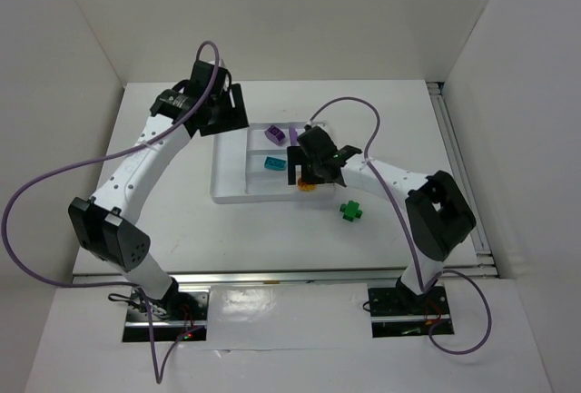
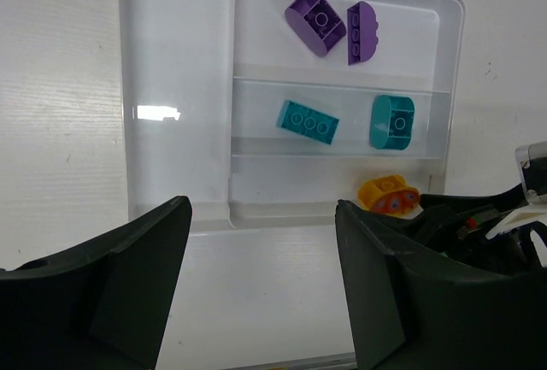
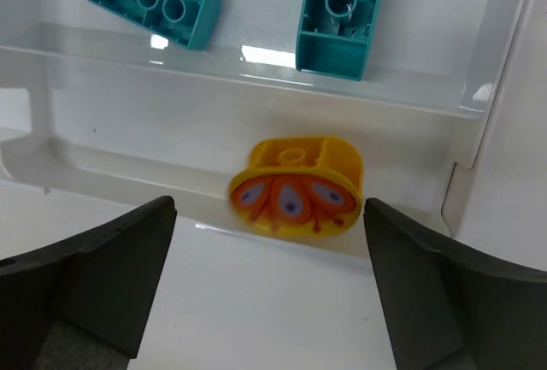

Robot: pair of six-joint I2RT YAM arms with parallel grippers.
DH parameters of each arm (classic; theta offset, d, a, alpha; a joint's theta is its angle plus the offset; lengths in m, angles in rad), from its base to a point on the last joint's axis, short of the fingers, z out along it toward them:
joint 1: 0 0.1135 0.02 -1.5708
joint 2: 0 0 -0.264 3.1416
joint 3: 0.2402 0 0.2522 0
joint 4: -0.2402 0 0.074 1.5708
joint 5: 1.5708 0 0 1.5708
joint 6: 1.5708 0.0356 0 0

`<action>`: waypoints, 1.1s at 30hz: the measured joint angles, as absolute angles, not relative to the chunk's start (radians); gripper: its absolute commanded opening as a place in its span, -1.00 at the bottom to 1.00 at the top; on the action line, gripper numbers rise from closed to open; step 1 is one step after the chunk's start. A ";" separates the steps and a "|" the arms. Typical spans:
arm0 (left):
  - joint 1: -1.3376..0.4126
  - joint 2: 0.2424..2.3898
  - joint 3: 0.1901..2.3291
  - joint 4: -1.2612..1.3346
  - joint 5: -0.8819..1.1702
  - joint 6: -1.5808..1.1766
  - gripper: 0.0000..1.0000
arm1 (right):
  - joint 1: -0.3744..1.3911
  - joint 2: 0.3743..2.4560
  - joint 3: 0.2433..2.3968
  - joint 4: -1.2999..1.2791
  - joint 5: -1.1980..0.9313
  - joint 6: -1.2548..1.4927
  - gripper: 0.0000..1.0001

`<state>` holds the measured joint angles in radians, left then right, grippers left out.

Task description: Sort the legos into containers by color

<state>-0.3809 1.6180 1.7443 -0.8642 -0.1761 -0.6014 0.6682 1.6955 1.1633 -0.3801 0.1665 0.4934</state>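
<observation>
A white desk [image 1: 272,239] is seen from above, with a shallow white tray [image 2: 124,114] set near its middle. The sorting appears nearly done. Two purple legos [image 2: 315,21] lie in the far section of the tray, close beside each other. Two teal legos [image 2: 307,120] lie apart in the middle section. One yellow lego [image 3: 295,184], printed on one face with an orange-red pattern and purple ovals, lies in the near section, against the tray's near wall and towards its right-hand corner. A long compartment along the tray's left side is seen with nothing in it.

One green lego [image 1: 350,211] is left out on the desk, just off the tray's near right corner; it is judged to be the last piece to be sorted.

The jaws of the right arm [image 1: 390,175] are held wide apart above the yellow lego and are not clamped on it. The jaws of the left arm [image 1: 136,166], by the tray's far left corner, are held apart with nothing between them.

No brand, label or readable writing is shown anywhere
</observation>
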 measured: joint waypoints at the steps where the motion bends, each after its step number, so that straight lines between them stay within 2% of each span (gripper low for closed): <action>1: -0.381 1.618 1.744 -0.863 -0.173 -0.601 0.60 | 0.668 1.699 1.168 -0.382 0.175 0.498 1.00; 6: -0.381 1.618 1.740 -0.862 -0.161 -0.601 0.60 | 0.669 1.706 1.188 -0.387 0.236 0.522 0.95; 7: -0.381 1.618 1.740 -0.862 -0.159 -0.601 0.60 | 0.669 1.699 1.186 -0.390 0.259 0.532 0.90; 9: -0.381 1.618 1.739 -0.862 -0.157 -0.601 0.60 | 0.669 1.661 1.163 -0.403 0.307 0.551 0.67; 11: -0.381 1.618 1.738 -0.861 -0.154 -0.601 0.60 | 0.661 1.573 1.111 -0.428 0.347 0.580 0.58; 16: -0.381 1.618 1.738 -0.860 -0.150 -0.600 0.58 | 0.639 1.298 0.980 -0.564 0.428 0.675 0.58; 19: -0.385 1.620 1.738 -0.860 -0.149 -0.598 0.58 | 0.634 1.235 0.914 -0.620 0.429 0.742 0.65; 20: -0.387 1.621 1.738 -0.860 -0.148 -0.598 0.58 | 0.634 1.233 0.891 -0.634 0.424 0.765 0.80; 23: -0.395 1.621 1.738 -0.860 -0.145 -0.598 0.58 | 0.624 1.263 0.836 -0.662 0.395 0.813 0.82; 33: -0.410 1.621 1.723 -0.859 -0.145 -0.579 0.58 | 0.583 1.399 0.825 -0.651 0.335 0.852 0.51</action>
